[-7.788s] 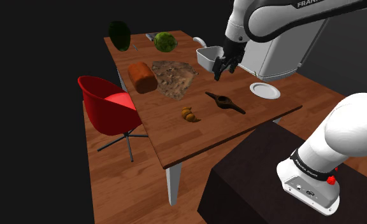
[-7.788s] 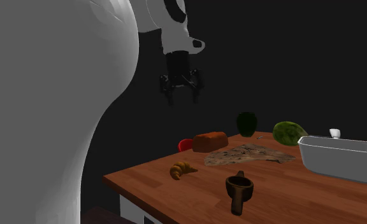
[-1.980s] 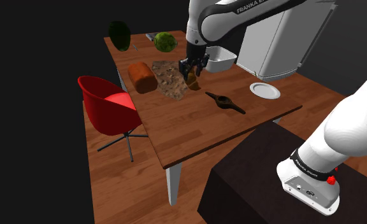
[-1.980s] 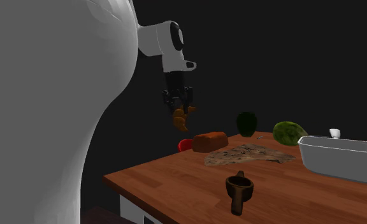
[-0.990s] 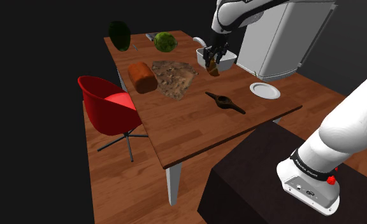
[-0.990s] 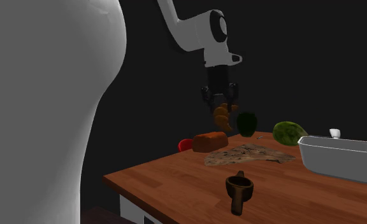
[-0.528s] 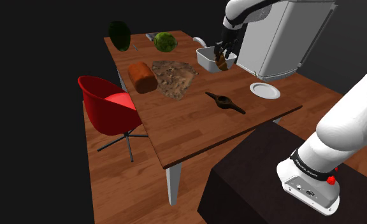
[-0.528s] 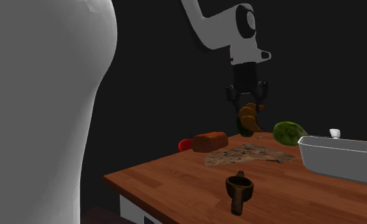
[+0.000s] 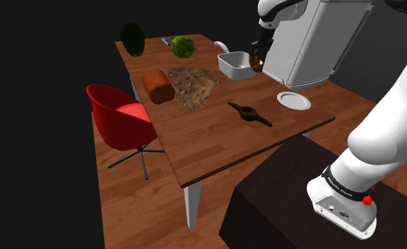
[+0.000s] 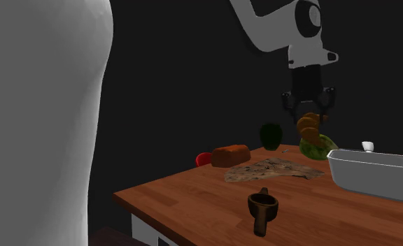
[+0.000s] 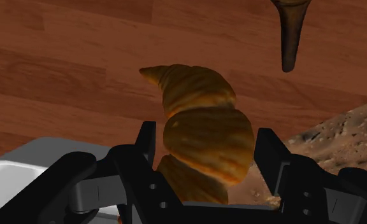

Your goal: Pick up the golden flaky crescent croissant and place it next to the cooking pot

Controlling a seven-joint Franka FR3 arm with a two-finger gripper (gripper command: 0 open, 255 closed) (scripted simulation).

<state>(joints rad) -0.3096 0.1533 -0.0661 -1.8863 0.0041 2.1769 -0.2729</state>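
While clasping the croissant (image 11: 200, 124), the pincer (image 11: 208, 139) hangs near the pot (image 9: 233, 67).

Simulator renders under dim, even light: the table (image 9: 216, 141) glows warm brown against black surroundings in both exterior views, while in my wrist view the croissant (image 11: 204, 130) between my fingers (image 11: 145, 143) appears crisp, brightest along its upper curve.

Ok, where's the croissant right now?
The croissant is clasped in the gripper above the table; in the shoulder view it hangs at the right end of the white pot.
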